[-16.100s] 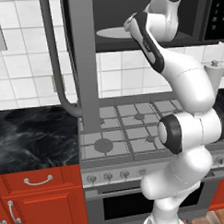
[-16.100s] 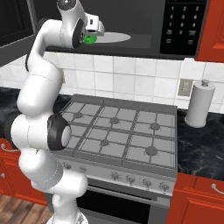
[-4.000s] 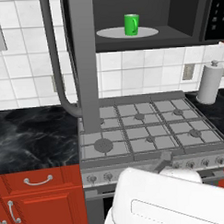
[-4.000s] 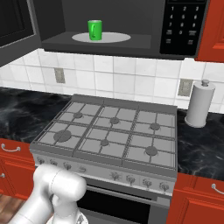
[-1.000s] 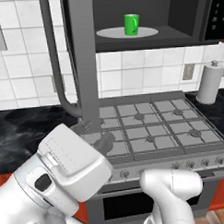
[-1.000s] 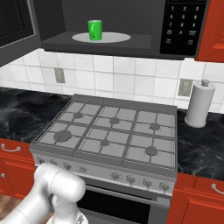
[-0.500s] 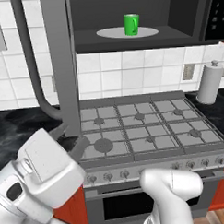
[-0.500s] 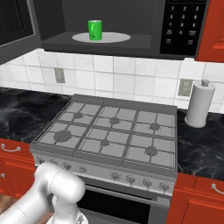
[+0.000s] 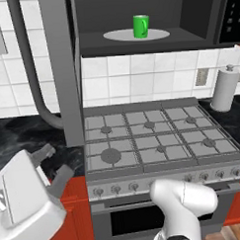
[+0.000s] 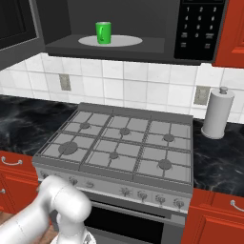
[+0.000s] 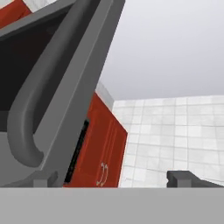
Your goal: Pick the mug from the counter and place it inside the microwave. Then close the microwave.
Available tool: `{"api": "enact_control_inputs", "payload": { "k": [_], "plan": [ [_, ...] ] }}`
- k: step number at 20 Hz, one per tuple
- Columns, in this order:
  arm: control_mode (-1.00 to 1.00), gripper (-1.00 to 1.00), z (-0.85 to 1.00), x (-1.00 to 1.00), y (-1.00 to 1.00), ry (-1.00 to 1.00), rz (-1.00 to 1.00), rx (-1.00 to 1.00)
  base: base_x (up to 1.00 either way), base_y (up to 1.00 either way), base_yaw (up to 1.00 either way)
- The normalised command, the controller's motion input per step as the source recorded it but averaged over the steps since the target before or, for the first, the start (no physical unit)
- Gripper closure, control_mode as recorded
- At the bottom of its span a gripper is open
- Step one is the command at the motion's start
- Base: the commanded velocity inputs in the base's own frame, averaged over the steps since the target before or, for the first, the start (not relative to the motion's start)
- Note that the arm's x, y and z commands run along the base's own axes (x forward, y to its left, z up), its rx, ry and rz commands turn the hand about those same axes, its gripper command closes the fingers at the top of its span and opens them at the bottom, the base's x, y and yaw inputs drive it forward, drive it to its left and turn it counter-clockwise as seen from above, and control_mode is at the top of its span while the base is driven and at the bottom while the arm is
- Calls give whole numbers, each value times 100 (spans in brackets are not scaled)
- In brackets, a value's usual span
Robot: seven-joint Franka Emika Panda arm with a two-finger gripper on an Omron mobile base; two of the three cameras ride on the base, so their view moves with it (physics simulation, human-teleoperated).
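Sitting upright on the pale turntable (image 9: 136, 35) inside the microwave (image 10: 143, 28) is the green mug (image 9: 140, 26), handle toward the right in the left base view; the right base view shows it on the left part of the plate. Microwave door (image 9: 63, 70) is swung open, hanging out over the left edge of the gas stovetop (image 9: 152, 138), its long curved grey handle (image 9: 34, 81) bending down at the lower end. Gripper (image 9: 51, 164) is low at the left in the left base view, below the door's bottom edge and in front of the black veined counter (image 9: 19, 136); its dark fingers (image 9: 43, 154) are spread wide apart with nothing between them, released. Hand view looks up along the door: handle curve on the left, fingertips (image 11: 181, 177) at the bottom well apart, the left tip just under the door's lower corner; contact cannot be told. Red cabinets (image 11: 103, 148) and white tiled wall (image 11: 175, 131) lie beyond. Black keypad (image 10: 196, 26) is at the microwave's right. Paper towel roll (image 10: 217, 114) stands on the counter right of the stove.
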Motion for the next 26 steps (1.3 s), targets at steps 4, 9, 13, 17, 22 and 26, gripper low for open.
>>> {"api": "enact_control_inputs", "payload": {
  "k": [4,9,13,17,22,26],
  "plan": [
    [-100,-100,-12,6,22,-1,0,0,0,0,0],
    [-100,-100,-25,36,24,0,0,0,0,0,0],
    [-100,-100,-11,38,6,0,0,0,0,0,0],
    [-100,-100,-1,46,0,1,0,0,0,0,0],
    [-100,-100,0,51,1,5,0,0,0,0,0],
    [-100,-100,-1,50,4,6,0,0,0,0,0]
  ]
}}
